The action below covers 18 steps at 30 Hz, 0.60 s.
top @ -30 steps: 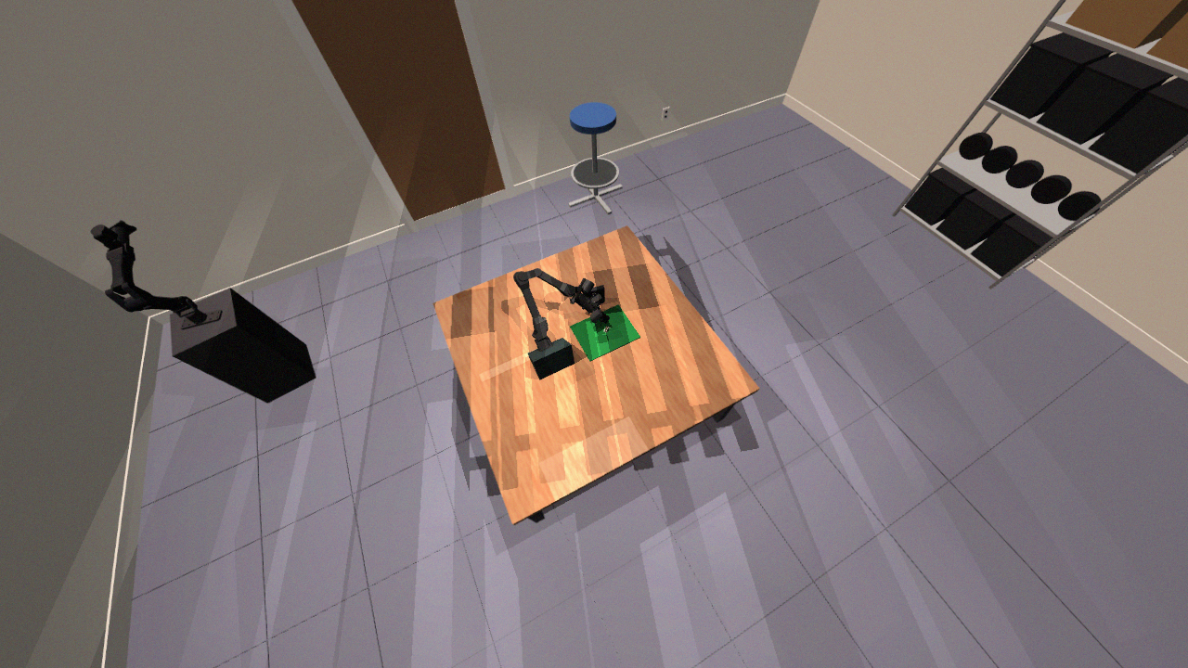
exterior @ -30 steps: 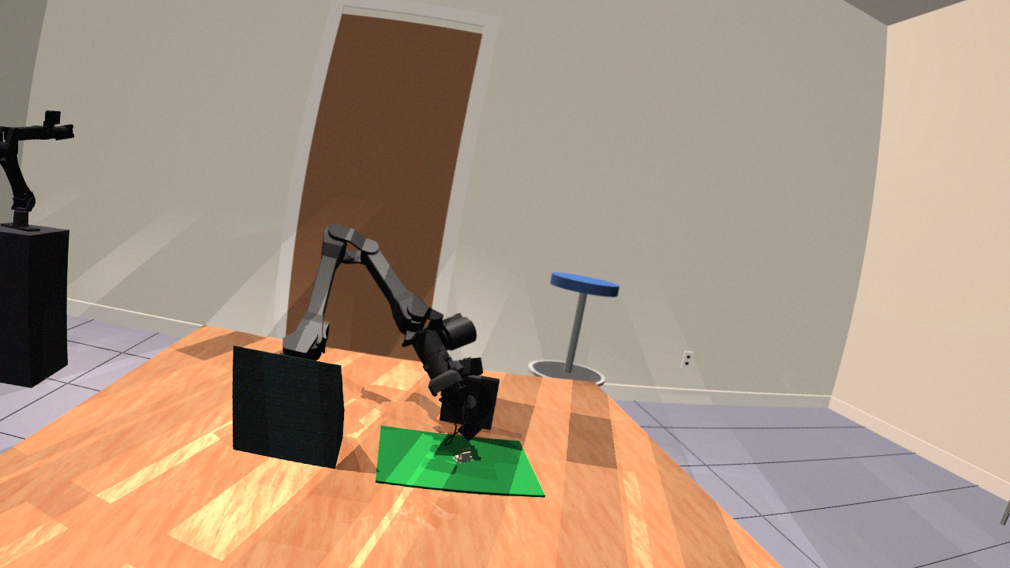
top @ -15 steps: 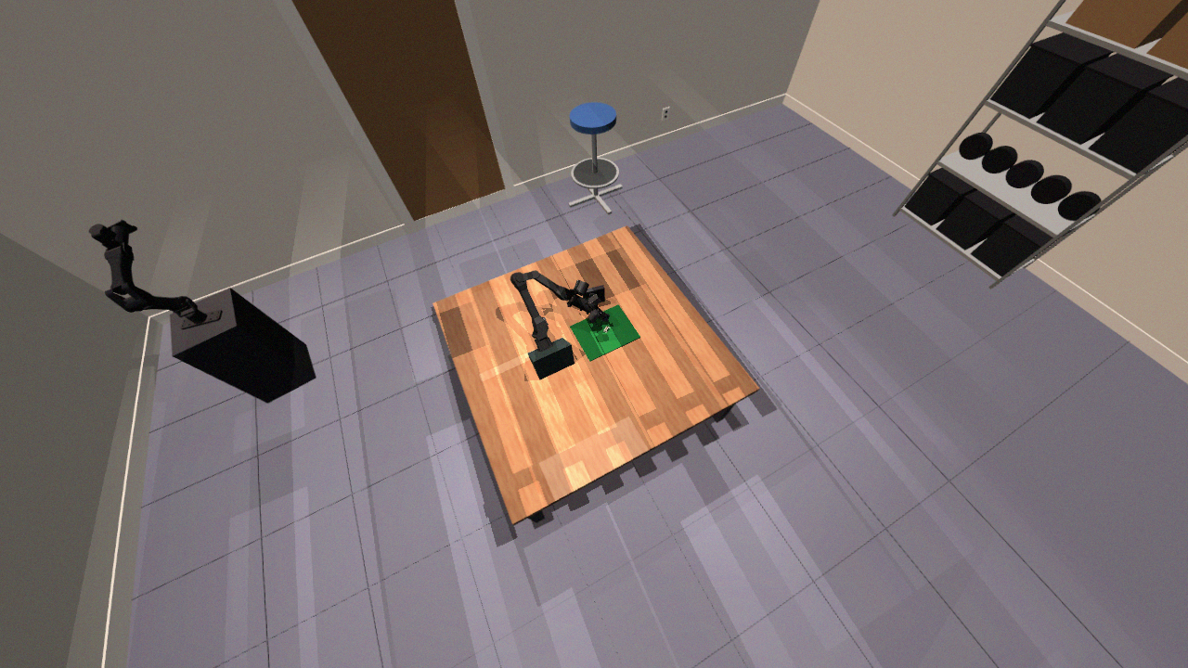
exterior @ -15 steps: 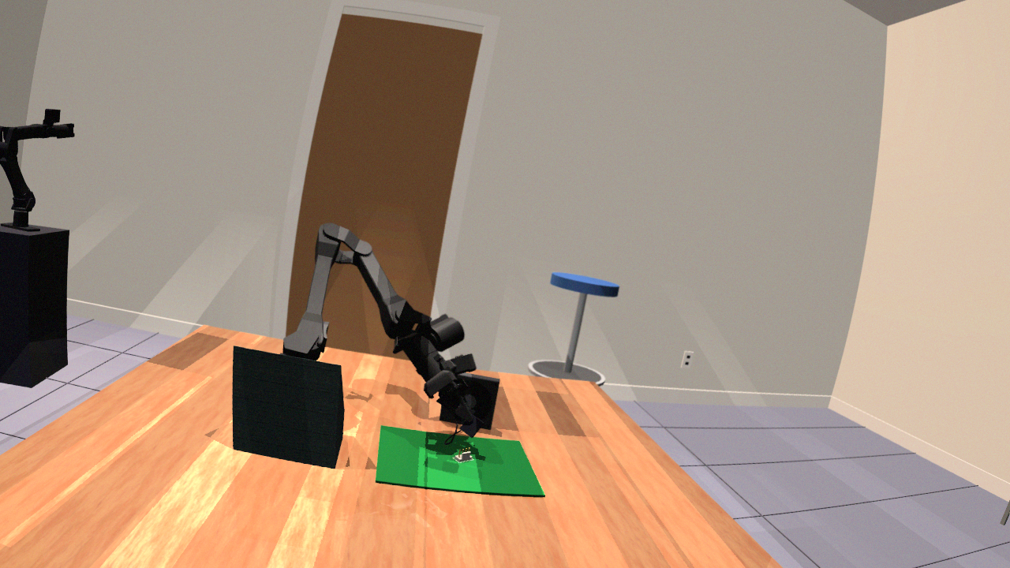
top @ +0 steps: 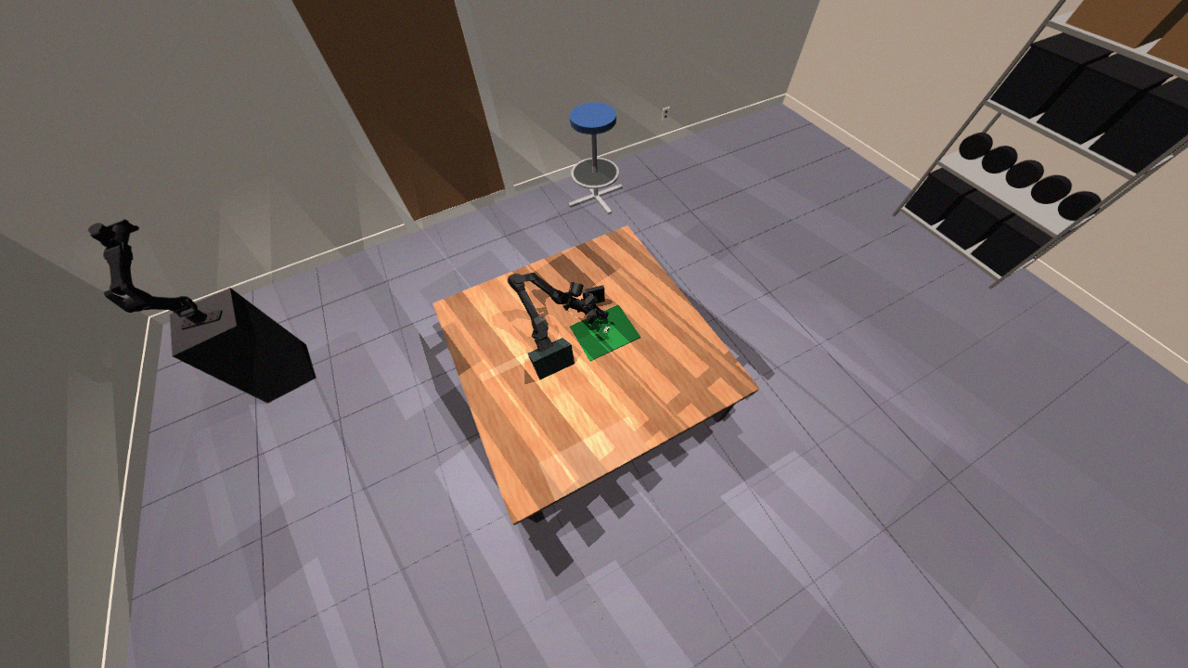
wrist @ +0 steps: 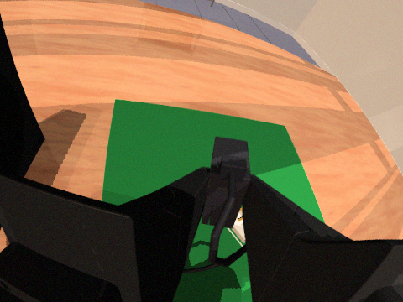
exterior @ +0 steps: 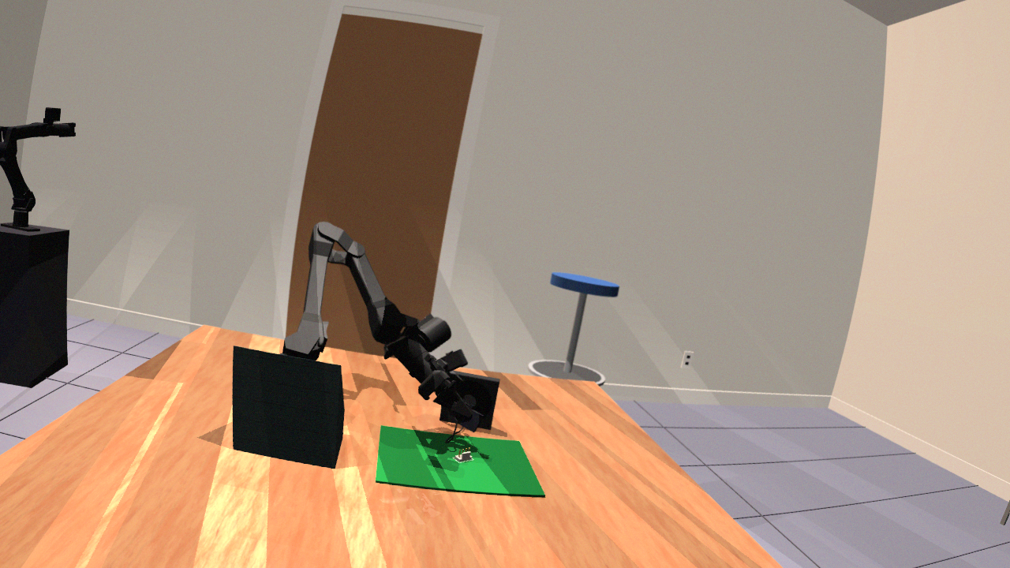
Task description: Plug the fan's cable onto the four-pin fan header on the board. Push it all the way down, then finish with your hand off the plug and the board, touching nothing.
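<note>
My gripper [exterior: 471,424] [wrist: 227,179] is shut on the fan cable's black plug [wrist: 230,157], which sticks out between the fingertips in the wrist view. The cable [wrist: 215,239] hangs from the plug in a loop. The gripper is above the green board [top: 610,346] [exterior: 402,473] [wrist: 155,143], with a gap below it in the exterior view. The small white header [top: 606,329] [exterior: 460,458] [wrist: 238,228] stands on the board with its pins up; in the wrist view it is partly hidden behind the plug and a finger. The black fan [top: 594,294] [exterior: 488,402] stands behind the board.
The wooden table [top: 598,448] [exterior: 621,508] bears the board, the fan and a dark box [top: 551,360] [exterior: 286,409] left of the board, in front of the arm's base. A blue stool [top: 593,116] [exterior: 585,284] stands on the floor behind the table.
</note>
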Tool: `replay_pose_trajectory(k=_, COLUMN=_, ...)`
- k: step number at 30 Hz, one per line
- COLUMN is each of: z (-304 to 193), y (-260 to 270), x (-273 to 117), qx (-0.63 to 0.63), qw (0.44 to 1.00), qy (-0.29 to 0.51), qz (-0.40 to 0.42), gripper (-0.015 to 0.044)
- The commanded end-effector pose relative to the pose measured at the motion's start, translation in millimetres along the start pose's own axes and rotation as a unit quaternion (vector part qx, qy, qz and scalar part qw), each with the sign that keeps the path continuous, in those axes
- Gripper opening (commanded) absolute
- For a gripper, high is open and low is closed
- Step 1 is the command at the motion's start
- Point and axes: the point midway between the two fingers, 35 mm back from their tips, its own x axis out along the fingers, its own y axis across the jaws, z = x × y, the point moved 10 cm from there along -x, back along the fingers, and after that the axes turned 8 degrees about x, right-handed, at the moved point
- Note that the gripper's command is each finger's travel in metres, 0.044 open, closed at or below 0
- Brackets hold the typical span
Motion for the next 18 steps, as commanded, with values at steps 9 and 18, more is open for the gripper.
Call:
replay_pose_trajectory(k=9, z=-9.0, y=-1.8, x=-10.8, qx=0.033, qw=0.998, qy=-0.056, qz=0.023, gripper=0.0)
replay_pose_trajectory(k=18, z=-15.6, y=-4.0, x=-19.1, qx=0.058, qw=0.993, qy=-0.092, qz=0.043, gripper=0.0)
